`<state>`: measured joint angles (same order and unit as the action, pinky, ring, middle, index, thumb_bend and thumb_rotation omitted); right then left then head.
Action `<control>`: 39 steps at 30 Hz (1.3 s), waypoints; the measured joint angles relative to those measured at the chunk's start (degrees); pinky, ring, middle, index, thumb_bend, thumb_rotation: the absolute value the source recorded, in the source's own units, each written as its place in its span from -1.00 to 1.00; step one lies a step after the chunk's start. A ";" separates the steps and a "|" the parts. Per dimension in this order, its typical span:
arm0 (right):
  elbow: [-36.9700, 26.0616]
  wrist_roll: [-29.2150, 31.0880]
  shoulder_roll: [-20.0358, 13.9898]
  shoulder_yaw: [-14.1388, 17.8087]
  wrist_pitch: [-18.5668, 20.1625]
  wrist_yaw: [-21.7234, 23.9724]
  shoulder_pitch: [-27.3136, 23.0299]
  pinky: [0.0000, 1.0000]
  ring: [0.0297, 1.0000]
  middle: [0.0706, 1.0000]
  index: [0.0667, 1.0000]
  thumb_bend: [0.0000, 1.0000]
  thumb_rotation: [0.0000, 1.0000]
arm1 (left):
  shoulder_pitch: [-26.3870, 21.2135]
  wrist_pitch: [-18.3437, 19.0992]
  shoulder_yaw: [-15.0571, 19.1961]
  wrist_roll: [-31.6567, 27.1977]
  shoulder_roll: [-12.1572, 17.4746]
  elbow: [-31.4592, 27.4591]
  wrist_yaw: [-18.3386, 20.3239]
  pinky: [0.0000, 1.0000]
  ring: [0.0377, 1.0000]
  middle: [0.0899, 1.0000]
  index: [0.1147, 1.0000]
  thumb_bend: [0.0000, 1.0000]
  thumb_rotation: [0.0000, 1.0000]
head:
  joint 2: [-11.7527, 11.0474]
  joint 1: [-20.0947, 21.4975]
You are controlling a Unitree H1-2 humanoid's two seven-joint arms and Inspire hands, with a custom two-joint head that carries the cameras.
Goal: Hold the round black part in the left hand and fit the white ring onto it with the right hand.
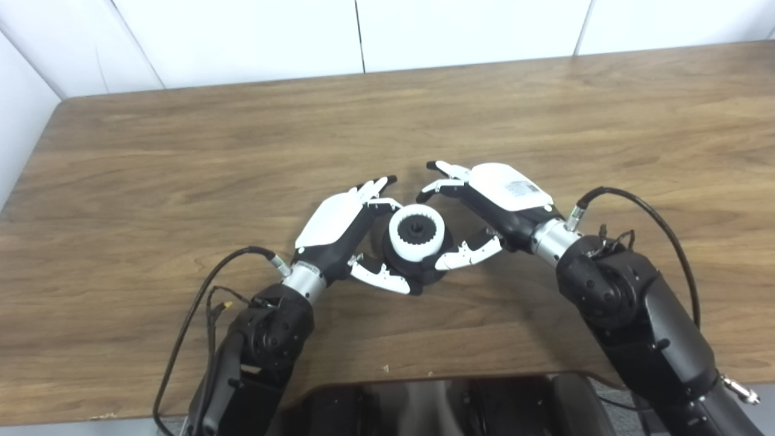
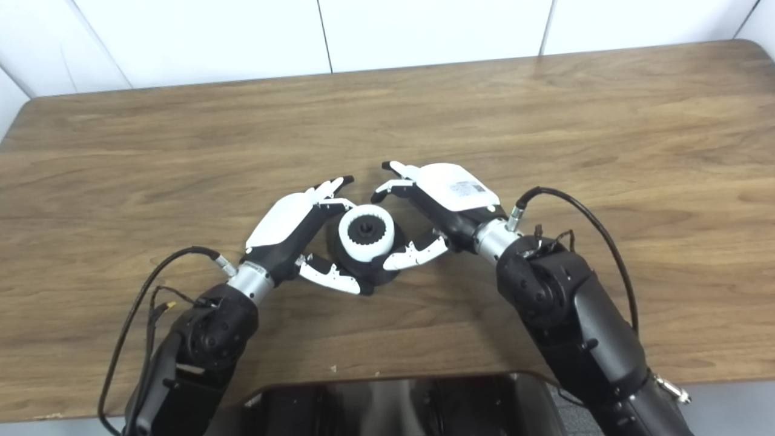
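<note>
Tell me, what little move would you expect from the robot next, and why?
Probably the right hand draws back. The white ring already sits on top of the round black part, which the left hand cups from the side, and the right hand's fingers look spread rather than closed on the ring.

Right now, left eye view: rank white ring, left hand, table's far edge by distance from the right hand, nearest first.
1. White ring: just left of the right hand, between its fingers.
2. Left hand: beside the ring, on its left side.
3. Table's far edge: well behind both hands, by the wall.
</note>
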<state>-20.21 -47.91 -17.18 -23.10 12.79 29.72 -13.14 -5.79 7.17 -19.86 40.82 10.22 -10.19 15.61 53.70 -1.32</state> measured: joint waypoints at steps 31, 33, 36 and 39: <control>-3.91 2.07 -4.28 2.40 3.47 8.11 -0.23 0.90 1.00 1.00 0.87 1.00 -0.06 | -0.30 -0.70 -0.54 -0.16 -0.54 -0.09 0.27 1.00 1.00 1.00 0.15 1.00 -0.32 | -0.18 0.44; -4.01 2.39 -4.60 2.53 3.68 8.21 -0.17 0.89 1.00 1.00 0.87 1.00 -0.06 | -0.30 -0.70 -0.52 -0.16 -0.54 -0.11 0.27 1.00 1.00 1.00 0.14 1.00 -0.32 | -0.18 0.61; -4.15 2.43 -6.06 2.76 4.23 9.72 0.01 0.86 1.00 1.00 0.87 1.00 -0.07 | -0.30 -0.69 -0.24 -0.21 -0.42 -0.10 0.30 1.00 1.00 1.00 0.14 1.00 -0.33 | -0.26 0.79; -4.14 3.67 -7.85 3.39 4.17 10.33 0.90 0.83 1.00 1.00 0.87 1.00 -0.04 | -0.31 -0.59 0.55 -0.15 0.29 -0.10 0.30 1.00 1.00 1.00 0.14 1.00 -0.32 | -0.35 0.79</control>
<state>-24.35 -44.25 -25.03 -19.71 16.96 40.05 -12.24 -6.10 6.57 -19.31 40.66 10.51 -10.30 15.91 53.35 -0.53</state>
